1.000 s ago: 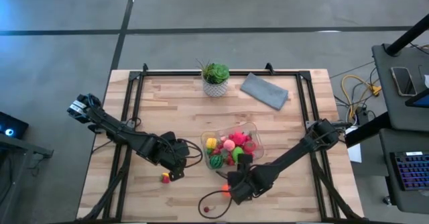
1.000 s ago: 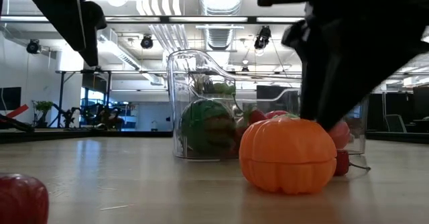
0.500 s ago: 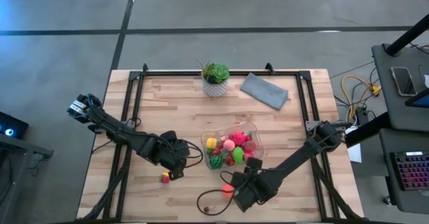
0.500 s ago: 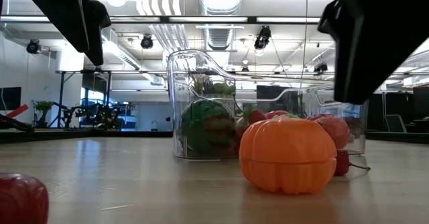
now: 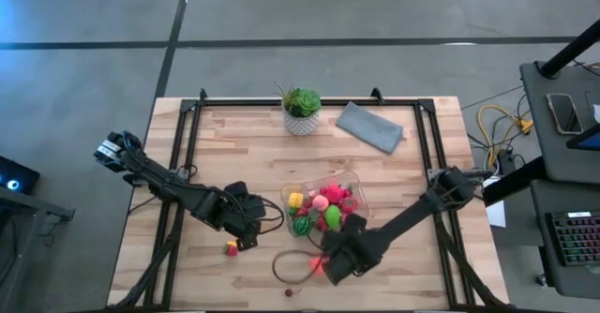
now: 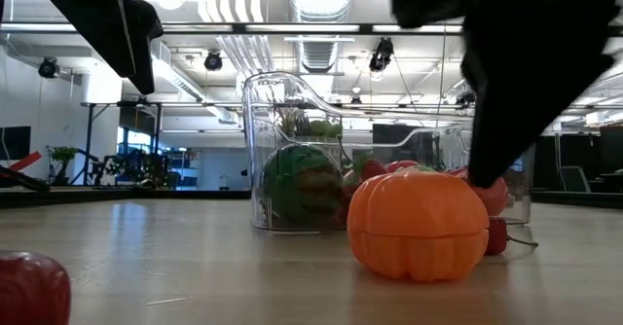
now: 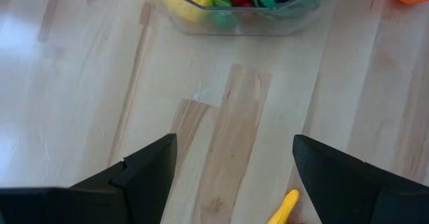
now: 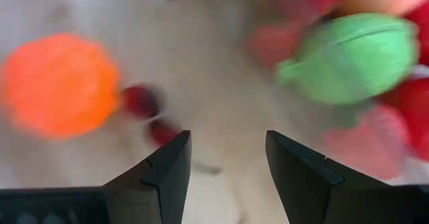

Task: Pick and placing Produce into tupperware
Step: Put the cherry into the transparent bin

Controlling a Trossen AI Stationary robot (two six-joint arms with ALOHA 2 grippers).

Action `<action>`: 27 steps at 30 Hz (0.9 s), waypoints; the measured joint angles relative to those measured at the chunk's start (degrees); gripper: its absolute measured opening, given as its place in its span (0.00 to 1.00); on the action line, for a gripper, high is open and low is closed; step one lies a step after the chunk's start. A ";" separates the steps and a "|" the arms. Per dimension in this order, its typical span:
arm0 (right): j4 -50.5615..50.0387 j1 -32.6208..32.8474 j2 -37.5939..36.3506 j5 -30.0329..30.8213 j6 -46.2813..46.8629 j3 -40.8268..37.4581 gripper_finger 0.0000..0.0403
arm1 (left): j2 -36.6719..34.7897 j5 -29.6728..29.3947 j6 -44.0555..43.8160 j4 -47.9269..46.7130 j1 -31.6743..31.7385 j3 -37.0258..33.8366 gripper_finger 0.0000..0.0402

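The clear tupperware point(image 5: 323, 203) stands at the table's middle, with produce inside: red, pink, yellow and green pieces and a striped melon point(image 6: 300, 184). On the table near it lie an orange pumpkin point(image 6: 419, 223), a pair of cherries point(image 8: 142, 100) on a short stem and a small red and yellow piece point(image 5: 231, 248). My right gripper point(image 8: 228, 143) hovers open, pointing down, between the pumpkin point(image 8: 60, 83) and the tupperware's near edge, with nothing between its fingers. My left gripper point(image 7: 234, 150) stands open over bare wood to the tupperware's left.
A potted plant point(image 5: 301, 110) and a folded grey cloth point(image 5: 369, 126) stand at the far side. A loose cherry point(image 5: 289, 293) lies near the front edge. A red piece point(image 6: 29, 286) sits close to the low camera. Black frame rails run along the table's edges.
My right gripper has swung a little toward the table's near edge and come back toward the tupperware, rolling about its wrist. The orange pumpkin has stayed where it was. My right gripper's cable loop has shifted.
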 joint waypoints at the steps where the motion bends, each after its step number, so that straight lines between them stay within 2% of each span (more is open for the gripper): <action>1: -0.45 -0.50 0.00 0.18 0.17 -0.24 0.46 | 0.00 0.00 -0.02 0.01 0.00 0.00 0.70; 7: -0.75 -2.86 0.00 2.99 -1.73 -0.92 0.46 | 0.00 0.02 -0.39 0.01 0.00 0.00 0.70; 12: -0.85 -3.25 -0.01 -0.40 -1.88 -0.92 0.46 | 0.00 0.02 -0.50 0.01 0.00 0.00 0.70; 18: -0.57 1.12 -0.02 -4.41 -3.70 -0.24 0.47 | 0.00 0.04 -0.46 0.01 0.00 0.00 0.70; 23: 2.29 4.66 -0.09 -3.73 -6.21 0.13 0.47 | 0.00 0.02 -0.09 0.01 0.00 0.00 0.70; 27: 3.86 5.07 0.12 -3.08 -6.24 0.15 0.47 | 0.00 0.02 0.02 0.01 0.00 0.00 0.70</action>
